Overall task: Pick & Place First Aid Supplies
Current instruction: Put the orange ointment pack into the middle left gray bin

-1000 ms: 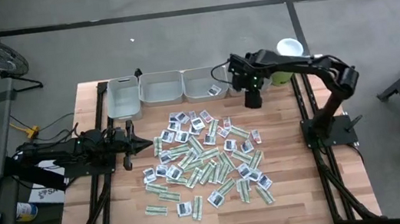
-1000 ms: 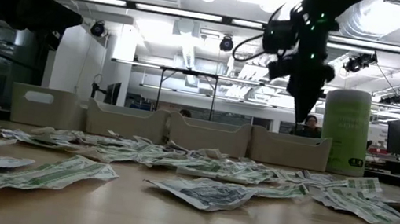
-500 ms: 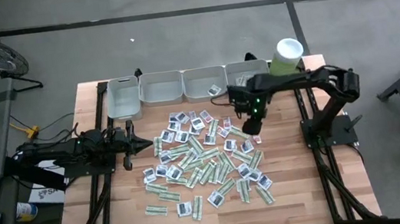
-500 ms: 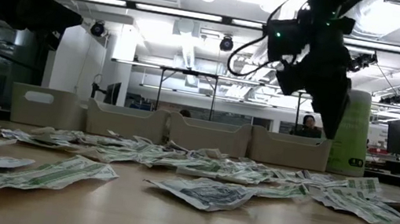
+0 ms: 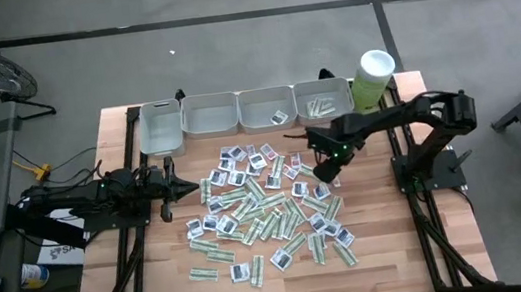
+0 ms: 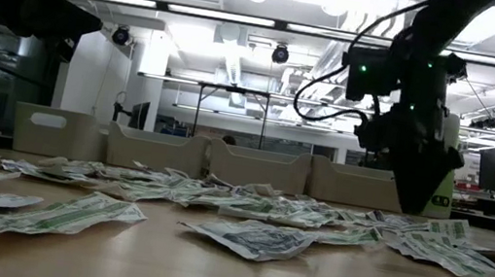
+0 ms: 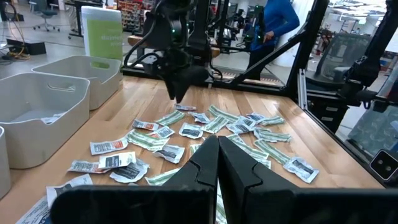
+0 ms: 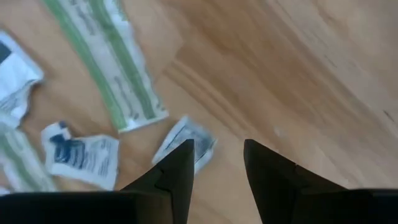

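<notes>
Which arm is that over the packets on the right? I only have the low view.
Observer: The right arm. From above, the right gripper is at the right edge of the pile of packets.
Operator: Open? Holding anything?
Observer: Open, nothing held. Its wrist view shows a small white packet lying on the wood just past the fingertips.
Operator: Anything in the bins? I only see their walls.
Observer: Yes. From above, the third bin from the left holds a white packet, and the fourth bin holds a few green strips.
</notes>
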Controlling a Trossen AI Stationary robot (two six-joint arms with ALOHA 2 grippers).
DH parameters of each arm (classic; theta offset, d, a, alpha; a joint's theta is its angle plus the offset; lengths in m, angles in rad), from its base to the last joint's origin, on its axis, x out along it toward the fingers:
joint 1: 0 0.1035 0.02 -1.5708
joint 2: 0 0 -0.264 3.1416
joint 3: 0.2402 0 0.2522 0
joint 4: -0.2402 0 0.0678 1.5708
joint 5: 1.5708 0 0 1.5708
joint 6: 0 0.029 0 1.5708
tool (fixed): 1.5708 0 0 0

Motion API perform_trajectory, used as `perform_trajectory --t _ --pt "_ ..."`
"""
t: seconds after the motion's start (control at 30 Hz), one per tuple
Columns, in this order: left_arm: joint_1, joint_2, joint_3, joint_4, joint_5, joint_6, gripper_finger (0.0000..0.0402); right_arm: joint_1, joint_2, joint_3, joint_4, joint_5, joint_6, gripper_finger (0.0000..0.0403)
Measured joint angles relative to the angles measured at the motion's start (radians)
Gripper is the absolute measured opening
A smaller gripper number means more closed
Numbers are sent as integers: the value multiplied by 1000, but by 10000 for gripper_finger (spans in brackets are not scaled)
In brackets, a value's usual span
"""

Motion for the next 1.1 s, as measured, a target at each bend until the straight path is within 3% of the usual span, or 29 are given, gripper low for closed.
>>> perform_trajectory --t 0.4,1.1 --pt "0 0 0 0 0 0 1 5 0 -34 54 64 -6 134" --pt "0 0 0 0 0 0 1 28 1 -34 70 11 8 134"
